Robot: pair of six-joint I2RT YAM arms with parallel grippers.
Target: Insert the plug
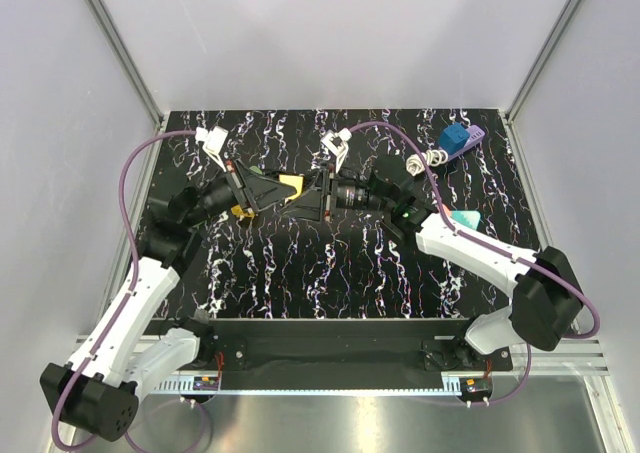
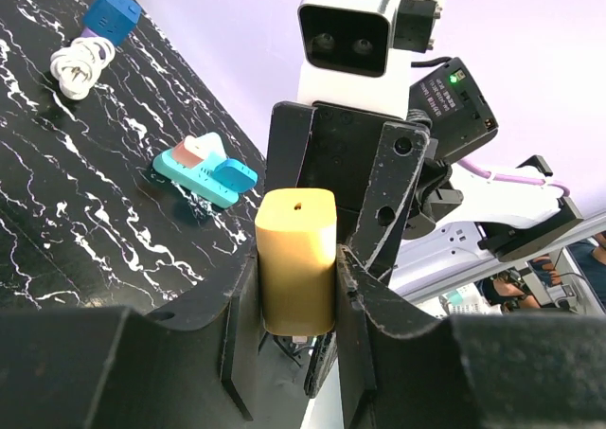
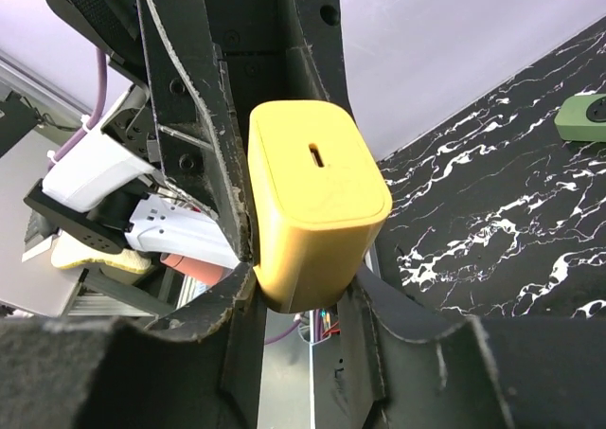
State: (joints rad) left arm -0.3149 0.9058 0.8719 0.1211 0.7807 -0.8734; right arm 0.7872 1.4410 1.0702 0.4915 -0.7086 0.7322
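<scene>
Left gripper (image 2: pixel 296 268) and right gripper (image 3: pixel 301 285) pinch yellow plug (image 3: pixel 317 192).

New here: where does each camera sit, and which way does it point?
Top external: above and behind the bases, looking down on the table; left arm and right arm meet at the yellow charger.
Left wrist: on the left arm, facing the right arm; left tool's fingers flank the charger.
Right wrist: on the right arm, facing the left arm; right tool's fingers likewise.
Shared: both wrist views show the charger, from opposite sides.
</scene>
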